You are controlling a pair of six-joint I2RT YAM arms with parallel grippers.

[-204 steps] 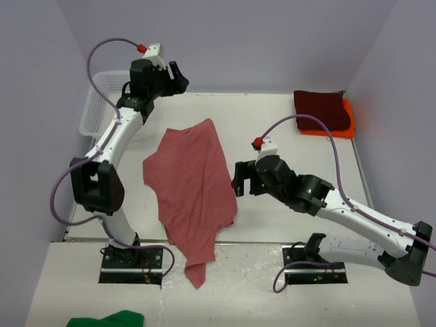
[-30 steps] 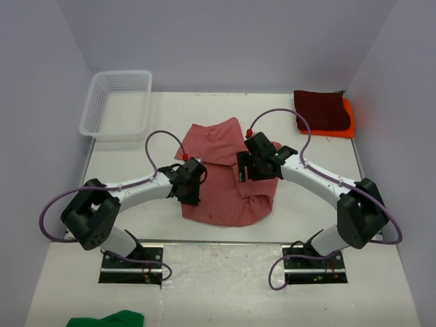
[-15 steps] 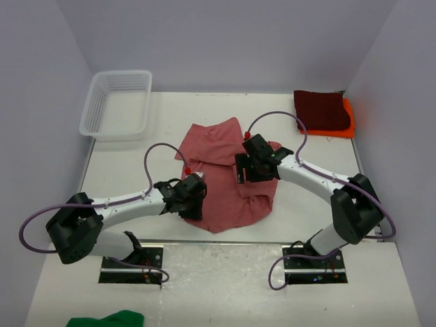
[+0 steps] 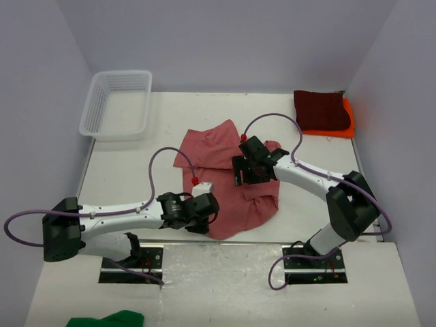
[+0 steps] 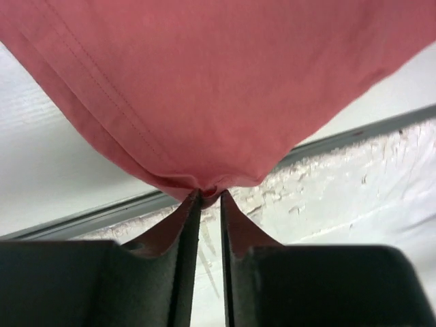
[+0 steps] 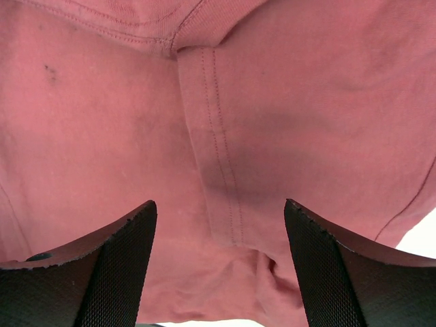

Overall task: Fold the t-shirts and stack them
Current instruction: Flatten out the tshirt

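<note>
The rose t-shirt (image 4: 221, 146) lies crumpled and partly folded in the middle of the table. My left gripper (image 4: 210, 212) is at the shirt's near edge, low by the table's front. In the left wrist view its fingertips (image 5: 208, 195) pinch a bunched fold of the rose fabric (image 5: 218, 82). My right gripper (image 4: 240, 170) hovers over the shirt's right part, open, its jaws (image 6: 221, 211) wide apart above a stitched seam (image 6: 218, 157), holding nothing. A folded dark maroon t-shirt (image 4: 321, 109) lies on an orange one (image 4: 347, 121) at the far right corner.
A white mesh basket (image 4: 116, 102) stands at the far left. A green cloth (image 4: 109, 319) lies off the table in front of the left base. The table's front edge and metal rail (image 5: 354, 133) run just below the left gripper.
My left gripper has slid toward the table's front edge and narrowed onto the shirt's near edge. The right gripper shifted slightly left, still open.
</note>
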